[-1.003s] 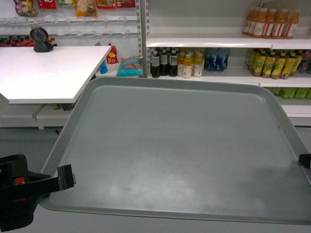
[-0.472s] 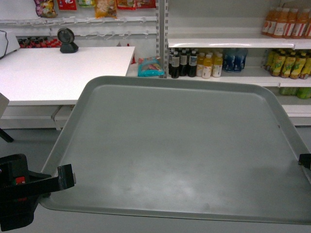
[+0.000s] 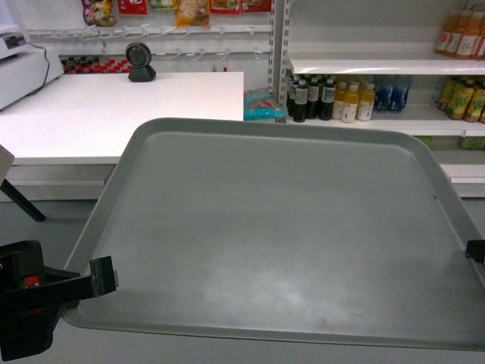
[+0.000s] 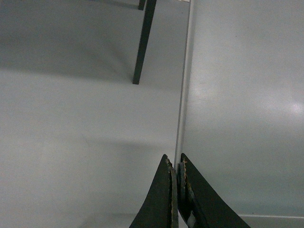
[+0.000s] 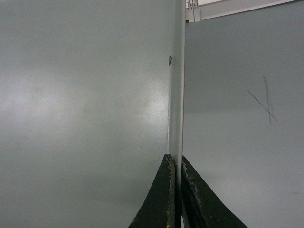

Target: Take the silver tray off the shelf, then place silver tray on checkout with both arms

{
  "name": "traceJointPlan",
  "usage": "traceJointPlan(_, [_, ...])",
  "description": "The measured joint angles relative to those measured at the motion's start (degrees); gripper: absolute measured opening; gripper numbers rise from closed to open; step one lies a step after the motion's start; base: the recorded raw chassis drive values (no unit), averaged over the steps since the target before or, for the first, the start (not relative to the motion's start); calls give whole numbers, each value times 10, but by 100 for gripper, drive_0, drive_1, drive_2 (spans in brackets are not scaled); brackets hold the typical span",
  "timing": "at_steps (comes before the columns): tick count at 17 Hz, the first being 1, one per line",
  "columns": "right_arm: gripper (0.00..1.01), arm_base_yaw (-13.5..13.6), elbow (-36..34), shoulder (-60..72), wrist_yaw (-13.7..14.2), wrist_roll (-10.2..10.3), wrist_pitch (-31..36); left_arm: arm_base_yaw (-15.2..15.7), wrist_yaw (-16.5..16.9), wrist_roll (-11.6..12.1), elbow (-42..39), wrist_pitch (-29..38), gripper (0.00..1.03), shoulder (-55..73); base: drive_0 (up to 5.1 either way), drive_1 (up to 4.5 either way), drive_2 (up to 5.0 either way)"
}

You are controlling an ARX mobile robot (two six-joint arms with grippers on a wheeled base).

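The silver tray (image 3: 280,227) fills most of the head view, held level in the air in front of me. My left gripper (image 3: 102,277) is shut on its left rim near the front corner. At the right edge of that view only a bit of my right gripper (image 3: 476,252) shows, on the tray's right rim. In the left wrist view the left gripper (image 4: 175,164) pinches the rim, with the tray (image 4: 242,95) to its right. The right gripper (image 5: 175,160) clamps the other rim, tray (image 5: 85,95) to its left. The checkout (image 3: 114,114) lies beyond the tray at the upper left. The shelf (image 3: 364,67) is at the upper right.
A black round scanner (image 3: 141,62) stands at the back of the checkout, and a white register (image 3: 19,64) sits at its far left. Drink bottles (image 3: 326,98) fill the shelves behind. A dark leg (image 4: 142,42) stands on the grey floor left of the tray.
The background has slid to the right in the head view, so the checkout now sits more directly beyond the tray and the register has come into sight. The tray and both grips look unchanged.
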Motion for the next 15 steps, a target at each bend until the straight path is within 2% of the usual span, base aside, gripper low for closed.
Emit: traceJointPlan(15, [3,0,0,0,0,0,1,0,0,0,0,0,3,0,-497,240,240])
